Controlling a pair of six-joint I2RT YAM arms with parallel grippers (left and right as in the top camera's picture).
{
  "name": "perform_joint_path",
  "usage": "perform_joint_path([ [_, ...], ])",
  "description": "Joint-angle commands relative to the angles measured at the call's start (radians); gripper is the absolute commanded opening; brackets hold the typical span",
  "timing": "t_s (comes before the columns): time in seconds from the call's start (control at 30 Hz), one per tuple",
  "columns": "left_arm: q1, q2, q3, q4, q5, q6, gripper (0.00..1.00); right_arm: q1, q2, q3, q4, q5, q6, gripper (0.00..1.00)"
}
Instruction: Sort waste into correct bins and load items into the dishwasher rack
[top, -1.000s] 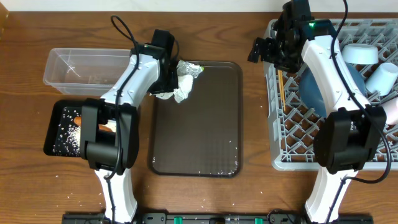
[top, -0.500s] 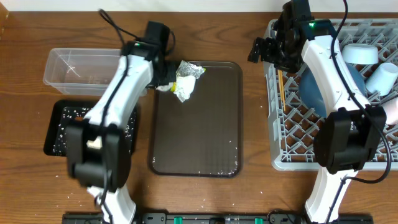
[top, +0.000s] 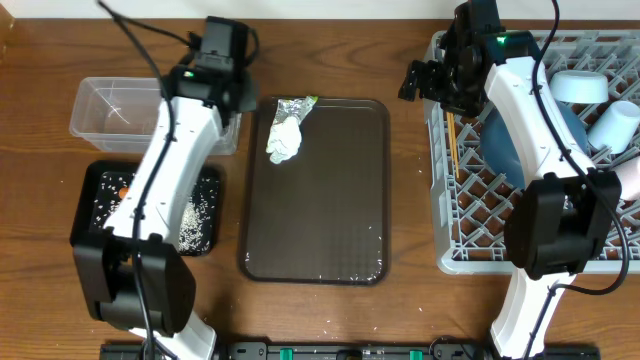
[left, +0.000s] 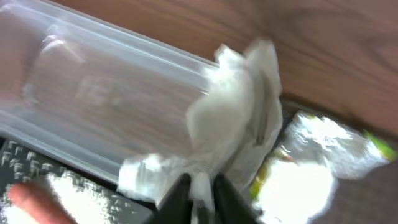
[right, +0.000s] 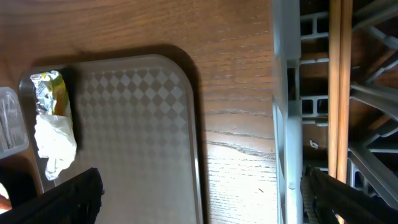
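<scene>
Left wrist view: crumpled tissue (left: 233, 118) clenched in the left gripper (left: 200, 185) above the clear tub (left: 93, 93), toward the table's far left corner; wrapper (left: 329, 140) on the brown tray (top: 320, 200); right gripper (right: 202, 180) spread wide beside the rack (top: 462, 215).

The crumpled white tissue (top: 283, 142) and crinkled silver wrapper (top: 297, 104) lie on the dark brown serving tray (top: 330, 210), clear plastic tub (top: 110, 108) left, grey lattice rack (top: 470, 225) right.

Left arm (top: 165, 165) is stretching over the black tray (top: 80, 205), blocking it; brown tray's (top: 320, 220) lower half is sitting open.
</scene>
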Motion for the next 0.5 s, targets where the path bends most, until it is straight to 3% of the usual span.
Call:
perform_joint_path([
  [0.0, 0.06, 0.032, -0.002, -0.013, -0.069, -0.103, 0.51, 0.0, 0.006, 0.001, -0.001, -0.006, 0.01, 0.99],
  [0.07, 0.083, 0.035, -0.002, -0.027, -0.069, -0.126, 0.54, 0.0, 0.006, 0.001, -0.001, -0.006, 0.01, 0.99],
  [0.13, 0.104, 0.035, -0.002, -0.037, -0.047, -0.128, 0.77, 0.0, 0.006, 0.001, -0.001, -0.006, 0.01, 0.99],
  [0.17, 0.108, 0.035, -0.002, -0.04, -0.035, -0.128, 0.82, 0.0, 0.006, 0.001, -0.001, -0.006, 0.01, 0.99],
  [0.3, 0.114, 0.035, -0.002, -0.069, 0.076, -0.109, 0.85, 0.0, 0.006, 0.001, -0.001, -0.006, 0.01, 0.99],
  [0.47, 0.085, 0.037, -0.011, -0.065, 0.475, 0.076, 0.85, -0.001, 0.006, 0.001, -0.001, -0.007, 0.01, 0.99],
])
